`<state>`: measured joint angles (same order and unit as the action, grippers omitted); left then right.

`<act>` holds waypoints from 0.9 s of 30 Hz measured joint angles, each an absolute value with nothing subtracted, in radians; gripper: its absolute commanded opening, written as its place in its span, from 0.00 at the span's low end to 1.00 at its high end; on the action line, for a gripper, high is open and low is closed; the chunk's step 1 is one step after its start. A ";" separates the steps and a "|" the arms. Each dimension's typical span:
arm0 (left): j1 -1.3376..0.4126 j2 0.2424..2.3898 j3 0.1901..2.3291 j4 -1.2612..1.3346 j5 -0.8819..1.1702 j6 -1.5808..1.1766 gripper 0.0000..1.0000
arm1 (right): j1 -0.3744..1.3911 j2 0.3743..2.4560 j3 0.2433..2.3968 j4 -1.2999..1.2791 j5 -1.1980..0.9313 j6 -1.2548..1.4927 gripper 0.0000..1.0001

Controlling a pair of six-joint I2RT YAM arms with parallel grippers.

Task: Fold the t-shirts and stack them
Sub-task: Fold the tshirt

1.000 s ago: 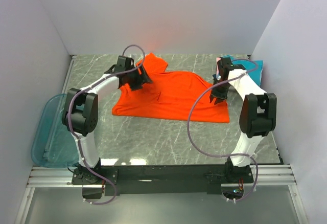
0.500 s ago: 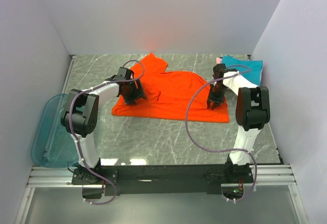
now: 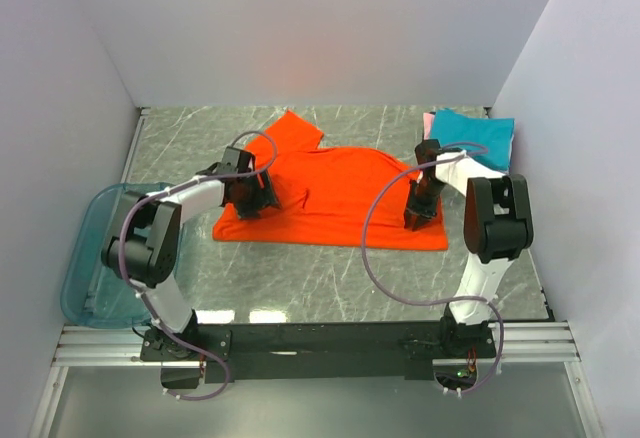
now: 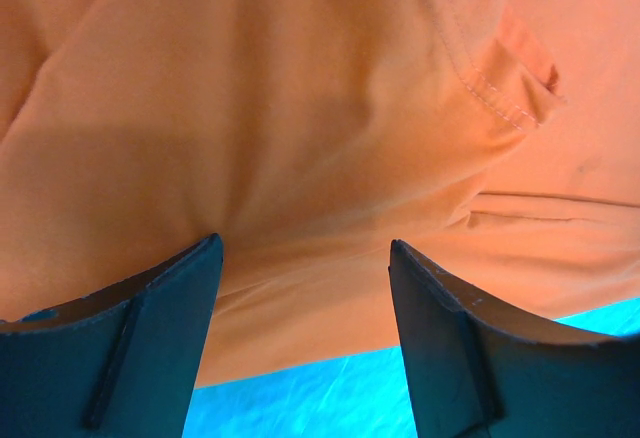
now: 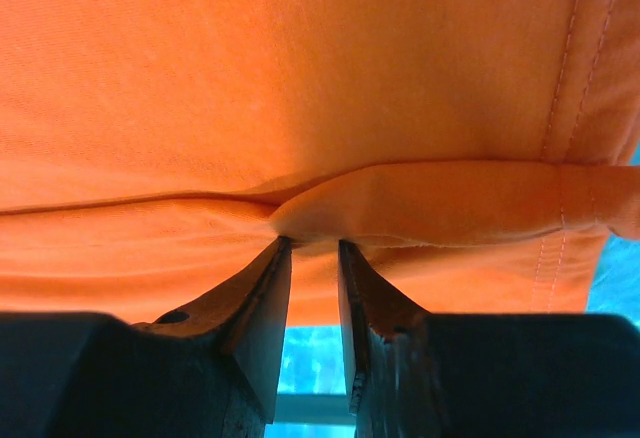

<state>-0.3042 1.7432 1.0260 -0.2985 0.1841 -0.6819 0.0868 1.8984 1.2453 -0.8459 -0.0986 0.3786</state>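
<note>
Pulled nearer: orange shirt (image 3: 330, 193); right gripper (image 5: 314, 253) pinched on hem fold, left gripper (image 4: 305, 258) agape over cloth, ungripped; lopsided drag, bunching risk.

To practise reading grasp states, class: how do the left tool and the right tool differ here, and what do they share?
The left tool has its fingers wide apart; the right tool has them nearly closed. The left tool clamps nothing; the right tool pinches a raised fold of the orange t-shirt. Both are down at that shirt, at opposite edges.
</note>
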 measured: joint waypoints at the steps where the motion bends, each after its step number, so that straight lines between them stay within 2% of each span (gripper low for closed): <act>1: -0.304 1.724 1.003 -0.301 0.181 -0.686 0.74 | 0.089 1.886 1.226 -0.846 -0.101 0.382 0.32; 16: -0.305 1.446 0.740 -0.411 0.141 -0.778 0.75 | 0.123 1.717 0.978 -0.879 -0.161 0.484 0.33; 27: -0.313 1.333 0.660 -0.516 0.133 -0.820 0.76 | 0.157 1.627 0.837 -0.909 -0.203 0.554 0.33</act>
